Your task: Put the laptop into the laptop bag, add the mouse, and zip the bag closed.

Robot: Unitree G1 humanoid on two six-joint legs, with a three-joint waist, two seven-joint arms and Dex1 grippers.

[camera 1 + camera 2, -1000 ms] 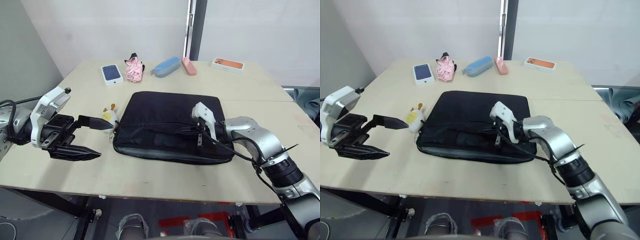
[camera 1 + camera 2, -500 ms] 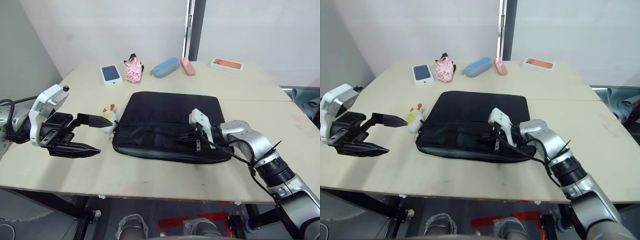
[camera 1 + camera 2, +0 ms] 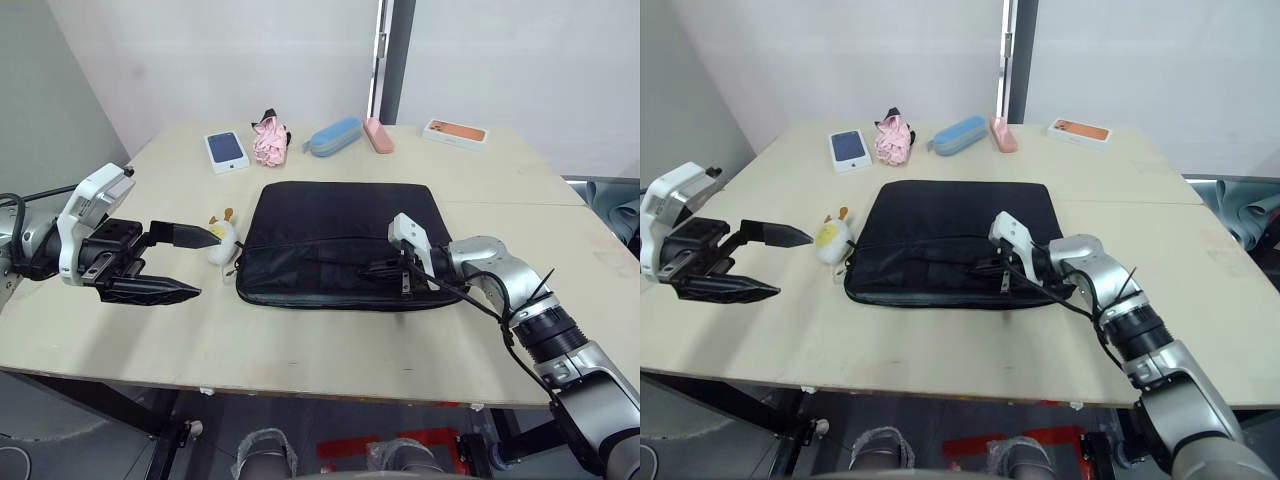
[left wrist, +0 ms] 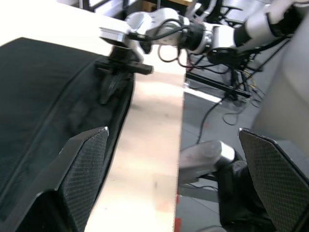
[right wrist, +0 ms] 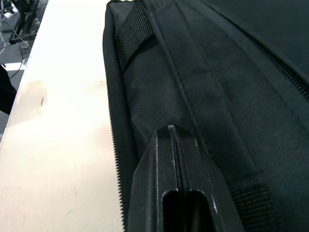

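Your bag (image 3: 335, 245) lies flat and black mid-table, duck charm (image 3: 220, 240) at its left end. Your right gripper (image 3: 385, 270) rests on its front zipper edge, fingers pressed together. Your left gripper (image 3: 185, 262) hovers beside the charm, fingers spread wide.

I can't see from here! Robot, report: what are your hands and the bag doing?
Left gripper open, beside the duck charm. Right gripper shut, on the laptop bag. Nothing blocking.
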